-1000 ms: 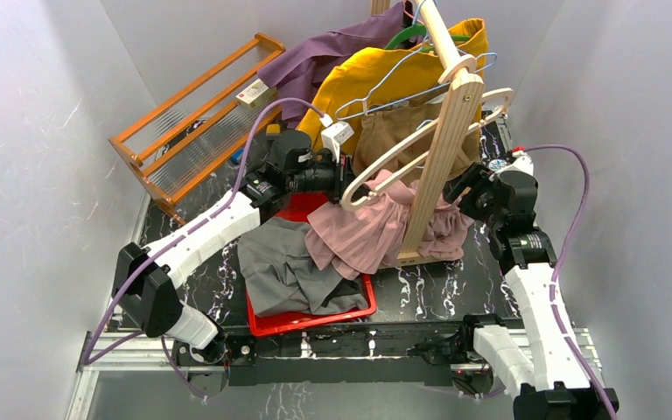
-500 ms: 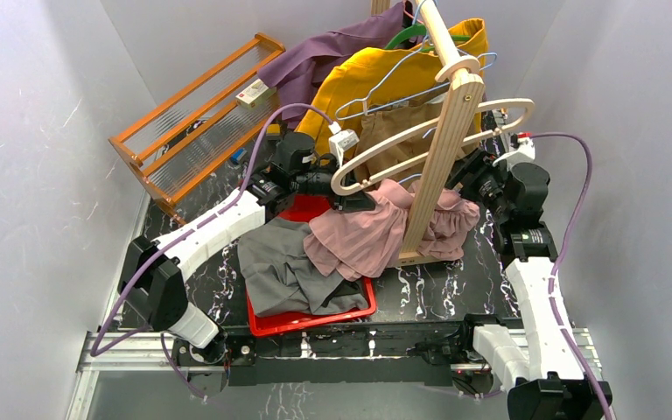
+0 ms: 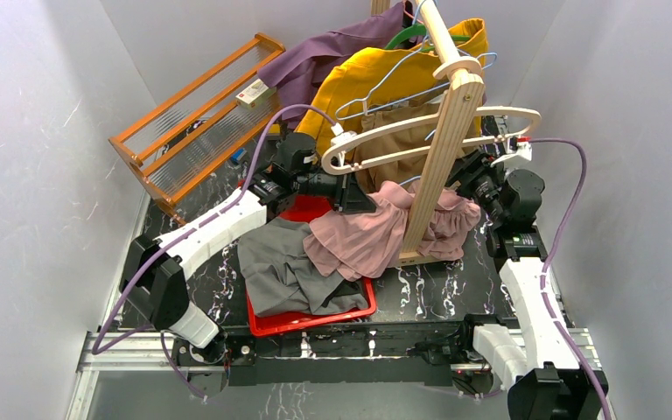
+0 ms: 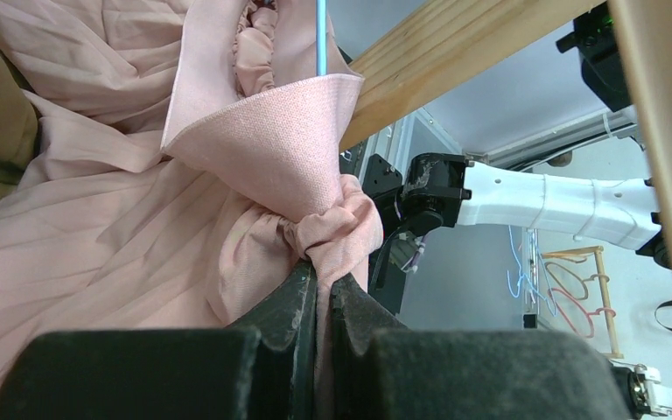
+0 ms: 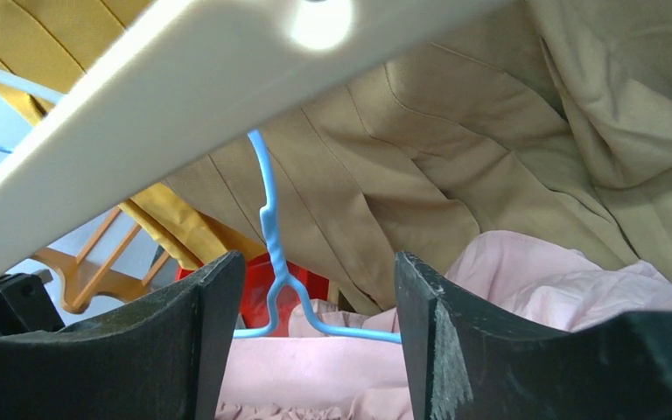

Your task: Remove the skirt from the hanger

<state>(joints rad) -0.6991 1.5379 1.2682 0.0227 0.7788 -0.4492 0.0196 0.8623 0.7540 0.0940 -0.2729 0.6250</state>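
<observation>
The pink pleated skirt (image 3: 372,234) hangs bunched above the table by the wooden stand's post, partly over the red tray. Its blue wire hanger (image 5: 271,229) still sits in the waistband; the wire also shows in the left wrist view (image 4: 320,35). My left gripper (image 3: 350,194) is shut on a fold of the skirt's waistband (image 4: 341,223), with cloth pinched between the pads. My right gripper (image 3: 474,182) is open, and the hanger's twisted neck stands between its fingers (image 5: 214,332) without touching them. A cream wooden hanger (image 3: 429,131) hangs above both grippers.
The wooden stand's post (image 3: 442,149) rises between the grippers. Tan (image 3: 394,140), yellow (image 3: 376,74) and purple (image 3: 332,48) garments hang behind. A grey garment (image 3: 284,271) lies in the red tray (image 3: 315,319). An orange wooden rack (image 3: 197,118) leans at the back left.
The cream hanger has swung up and levelled out. The right gripper has risen and moved in toward the stand. The left gripper has moved slightly down, still holding the skirt.
</observation>
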